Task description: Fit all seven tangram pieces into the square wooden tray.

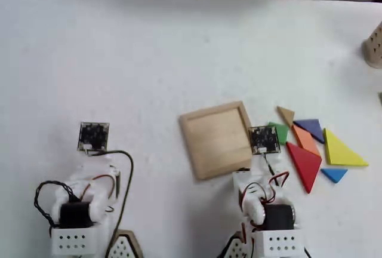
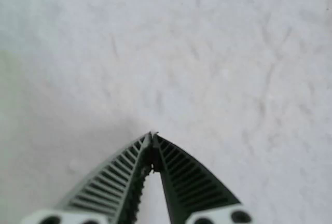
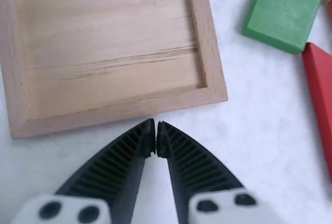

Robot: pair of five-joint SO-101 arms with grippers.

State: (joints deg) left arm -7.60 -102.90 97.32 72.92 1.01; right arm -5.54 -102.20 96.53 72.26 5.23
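Observation:
The square wooden tray (image 1: 192, 128) lies mid-table with nothing in it, its near rim (image 3: 119, 112) close ahead of my right gripper (image 3: 155, 130), which is shut and holds nothing. To the tray's right lie the pieces: a green square (image 1: 280, 131) (image 3: 282, 14), a tan triangle (image 1: 287, 116), a purple piece (image 1: 310, 128), an orange piece (image 1: 305, 140), a red triangle (image 1: 305, 163) (image 3: 320, 84), a yellow triangle (image 1: 339, 150) and a small blue triangle (image 1: 333, 175). My left gripper (image 2: 152, 140) is shut over bare white table at the left.
A pale perforated object (image 1: 374, 46) stands at the table's right edge. The left arm's base (image 1: 74, 216) and the right arm's base (image 1: 268, 222) sit at the near edge. White tabletop (image 1: 149, 55) stretches across the back and left.

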